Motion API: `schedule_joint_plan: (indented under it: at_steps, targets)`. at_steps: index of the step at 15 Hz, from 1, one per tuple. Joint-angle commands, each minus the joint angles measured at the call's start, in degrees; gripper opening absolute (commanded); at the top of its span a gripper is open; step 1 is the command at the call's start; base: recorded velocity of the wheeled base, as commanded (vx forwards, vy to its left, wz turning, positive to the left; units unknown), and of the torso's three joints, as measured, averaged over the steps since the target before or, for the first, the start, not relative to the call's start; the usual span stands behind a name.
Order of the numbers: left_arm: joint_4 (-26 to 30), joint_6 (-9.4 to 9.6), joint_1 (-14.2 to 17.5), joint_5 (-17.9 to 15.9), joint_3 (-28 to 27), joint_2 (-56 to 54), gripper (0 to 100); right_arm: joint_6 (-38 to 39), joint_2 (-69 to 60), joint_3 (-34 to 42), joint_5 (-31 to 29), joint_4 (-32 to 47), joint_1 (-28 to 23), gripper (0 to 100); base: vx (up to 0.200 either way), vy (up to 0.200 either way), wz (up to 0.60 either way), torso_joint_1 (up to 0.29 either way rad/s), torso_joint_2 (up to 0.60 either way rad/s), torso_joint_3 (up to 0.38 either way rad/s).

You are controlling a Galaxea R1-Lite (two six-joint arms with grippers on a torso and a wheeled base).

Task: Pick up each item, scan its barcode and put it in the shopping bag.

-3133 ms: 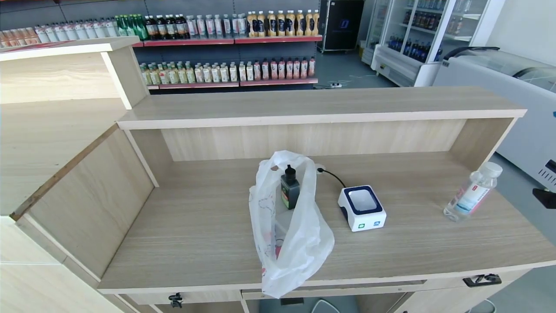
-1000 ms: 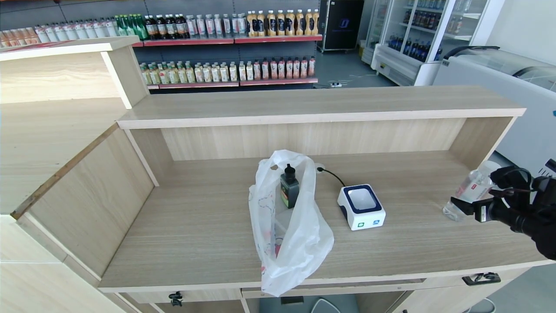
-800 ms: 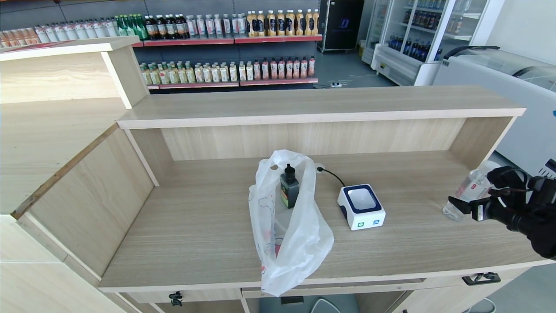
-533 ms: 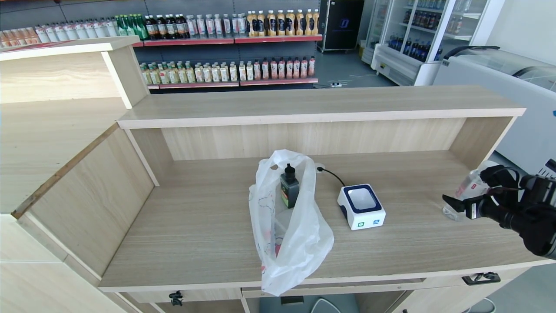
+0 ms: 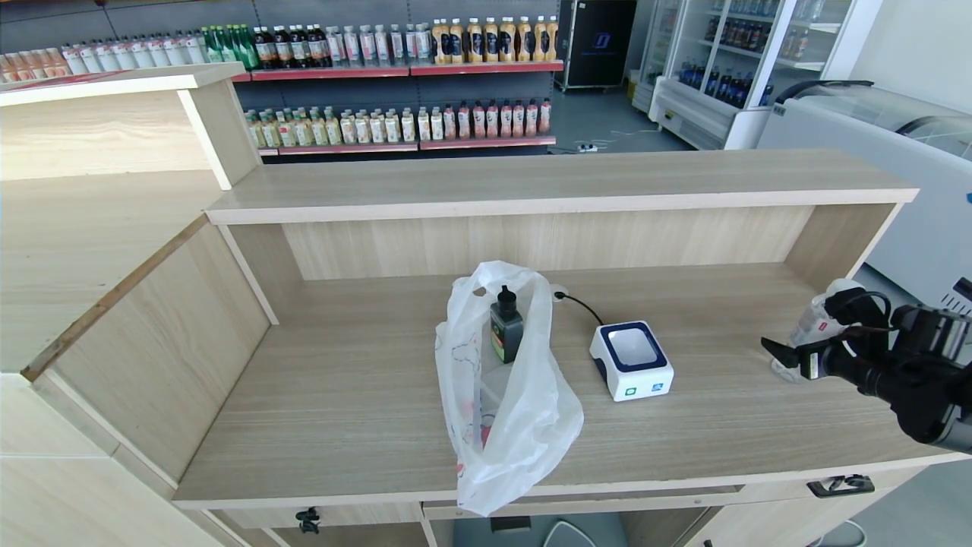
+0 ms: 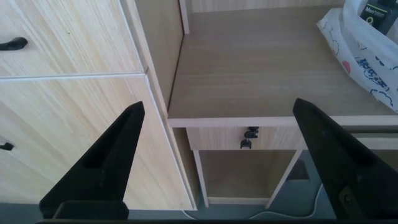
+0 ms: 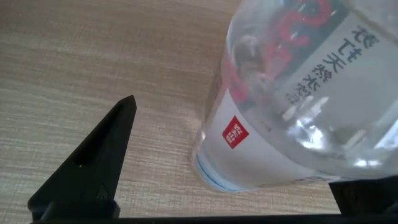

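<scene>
On the counter [image 5: 364,403], right gripper [image 5: 802,339] has advanced around bottle [image 5: 808,325].

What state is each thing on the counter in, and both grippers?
water bottle: standing on counter, not yet gripped
right gripper: open around the water bottle
left gripper: open, empty
shopping bag: mouth open, dark bottle inside
scanner: window facing up, cable attached

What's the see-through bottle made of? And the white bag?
The bottle looks like clear, glossy plastic: you see the counter through it and light glints off it. The bag looks like thin, soft plastic film: it crumples and is half see-through.
</scene>
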State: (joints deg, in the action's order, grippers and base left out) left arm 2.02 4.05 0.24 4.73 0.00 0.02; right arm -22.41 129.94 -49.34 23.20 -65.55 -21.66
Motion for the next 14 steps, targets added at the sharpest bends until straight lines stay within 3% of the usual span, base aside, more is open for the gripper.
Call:
schedule_joint_plan:
  at_steps: [1, 8, 9, 14]
  targets:
    - [0.00, 0.00, 0.02, 0.02, 0.00, -0.02, 100, 0.08, 0.05, 0.03, 0.09, -0.02, 0.04, 100, 0.000, 0.000, 0.00, 0.000, 0.00, 0.000]
    - [0.00, 0.00, 0.02, 0.02, 0.00, -0.02, 100, 0.17, -0.39, 0.29, 2.20, -0.90, -0.13, 100, 0.000, 0.000, 0.00, 0.000, 0.00, 0.000]
    - [0.00, 0.00, 0.02, 0.02, 0.00, -0.02, 100, 0.17, -0.39, 0.29, 2.55, -1.34, -0.22, 0, 0.000, 0.000, 0.00, 0.000, 0.00, 0.000]
    - [0.00, 0.00, 0.02, 0.02, 0.00, -0.02, 100, 0.26, -0.21, 0.38, 4.57, -1.69, -2.07, 0, 0.000, 0.000, 0.00, 0.000, 0.00, 0.000]
